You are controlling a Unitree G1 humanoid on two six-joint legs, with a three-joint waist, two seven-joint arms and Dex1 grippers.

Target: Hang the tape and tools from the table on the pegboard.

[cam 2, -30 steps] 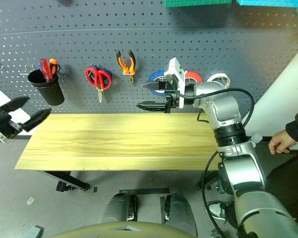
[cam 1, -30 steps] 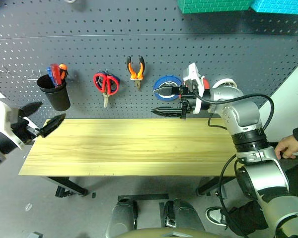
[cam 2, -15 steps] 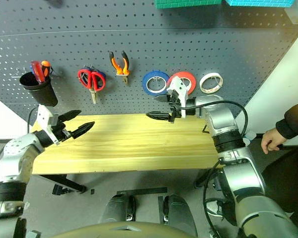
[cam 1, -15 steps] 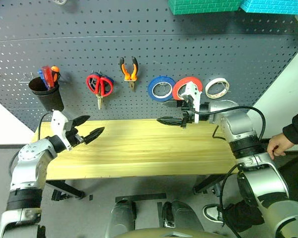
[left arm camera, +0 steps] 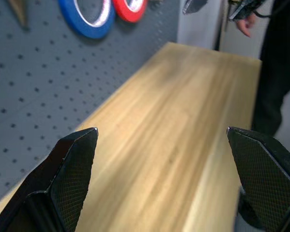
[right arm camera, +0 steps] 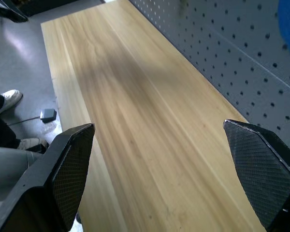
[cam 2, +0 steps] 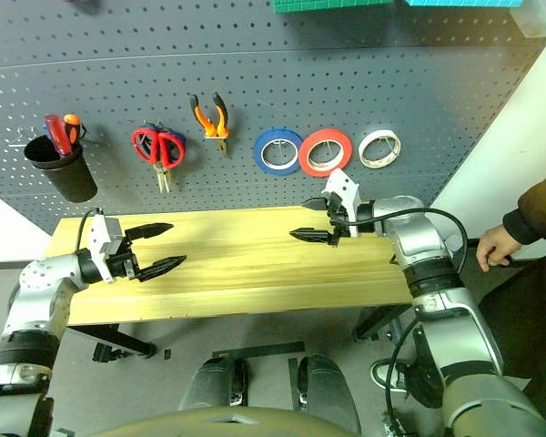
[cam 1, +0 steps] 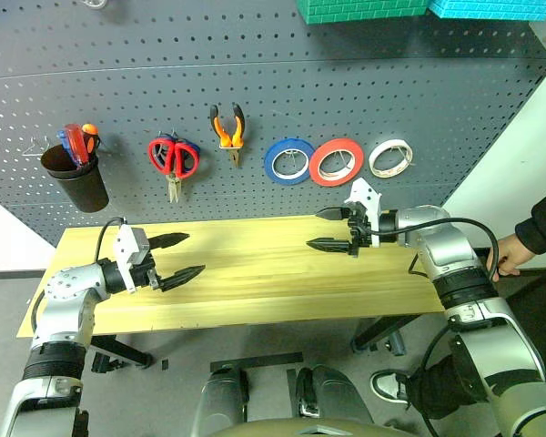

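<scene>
Since every task item hangs on the pegboard [cam 1: 255,82] above the table [cam 1: 255,273], retire both arms without brushing them: white tape [cam 1: 390,157], pliers [cam 1: 227,129], red scissors [cam 1: 171,159], screwdriver [cam 1: 73,144] in its cup [cam 1: 75,187].

Left gripper [cam 1: 179,258] and right gripper [cam 1: 331,228]: jaws wide, empty.

Wrist views: bare wood; a person's hand [left arm camera: 245,24] beyond the table end.

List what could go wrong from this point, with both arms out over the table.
1. Both open grippers, left and right, hang low over the table; sinking further could knock their fingertips on the wood.
2. The white tape hangs on the pegboard just above the right arm; a careless lift might knock it off its hook.
3. A person's hand sits near the right arm; a wide swing could strike it.
</scene>
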